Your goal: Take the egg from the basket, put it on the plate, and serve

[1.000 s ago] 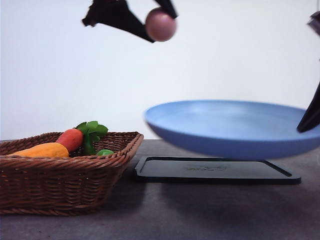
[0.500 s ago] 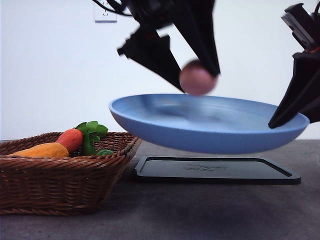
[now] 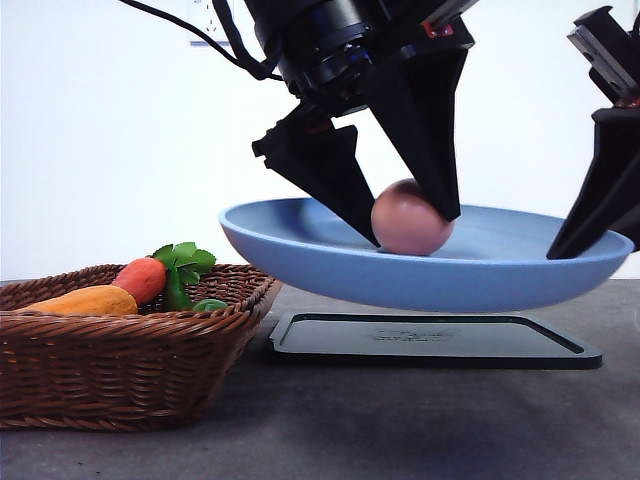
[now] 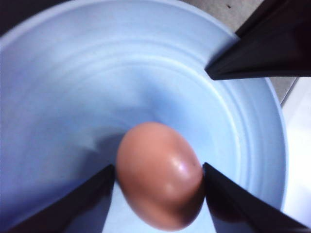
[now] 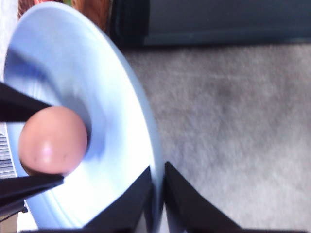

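Brownish-pink egg (image 3: 410,218) is smooth and fragile; your left gripper (image 3: 405,222) fingers are opening to let it go, low in the plate (image 3: 300,250). Your right gripper (image 5: 158,187) pinches the stiff plate's rim, so keep it level or the egg rolls.

Plain white wall (image 3: 100,150) behind a dark grey matte tabletop (image 3: 400,420).
A white wall socket (image 3: 205,25) sits high on that wall, under even, soft light.

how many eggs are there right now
1. The egg sits between the left gripper's fingers, down in the plate, which the right gripper holds above the tray. The basket shows vegetables; an egg could be hidden behind its wall.
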You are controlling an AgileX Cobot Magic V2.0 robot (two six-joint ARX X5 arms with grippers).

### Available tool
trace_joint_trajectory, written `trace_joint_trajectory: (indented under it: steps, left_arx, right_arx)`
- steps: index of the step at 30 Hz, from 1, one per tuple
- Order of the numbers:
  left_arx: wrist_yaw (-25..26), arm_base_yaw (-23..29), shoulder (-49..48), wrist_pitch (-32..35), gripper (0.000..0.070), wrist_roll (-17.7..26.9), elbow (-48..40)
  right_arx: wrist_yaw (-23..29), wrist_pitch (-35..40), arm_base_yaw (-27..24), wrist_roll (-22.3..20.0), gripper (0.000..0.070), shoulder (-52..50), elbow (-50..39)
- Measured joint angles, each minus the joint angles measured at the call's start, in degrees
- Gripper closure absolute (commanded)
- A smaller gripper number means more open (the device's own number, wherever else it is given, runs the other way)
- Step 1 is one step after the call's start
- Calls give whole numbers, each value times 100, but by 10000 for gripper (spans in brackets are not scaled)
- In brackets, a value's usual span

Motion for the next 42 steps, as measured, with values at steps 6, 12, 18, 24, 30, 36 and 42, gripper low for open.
trace_joint_trajectory:
  steps: [6,12,18,24,30,36,42]
  left_arx:
    - [0,46,-31,-86,302,-2,0]
    - [-2,285,-555,-246,303,-2,0]
    - [-2,633,-1341,-460,307,-2,0]
    - [-7,1065,-2128,-556,307,9,0]
    - [-9,1482,-2839,-633,307,38,0]
    - [-9,1804,-3242,-679,307,58,0]
    - [-9,1963,-3346,-760,307,61,0]
  right_arx:
    - [-9,-388,-45,-15,700,123,43]
    - [-8,-831,-254,-372,700,585,469]
    - [-7,-919,-693,-823,700,1360,1084]
    - [-5,-750,-1122,-1158,700,2509,1847]
    - [12,-450,-1365,-1269,700,3730,2706]
    - [11,-393,-1382,-1297,700,4871,3566]
    - [28,-343,-1359,-1353,658,5277,3936]
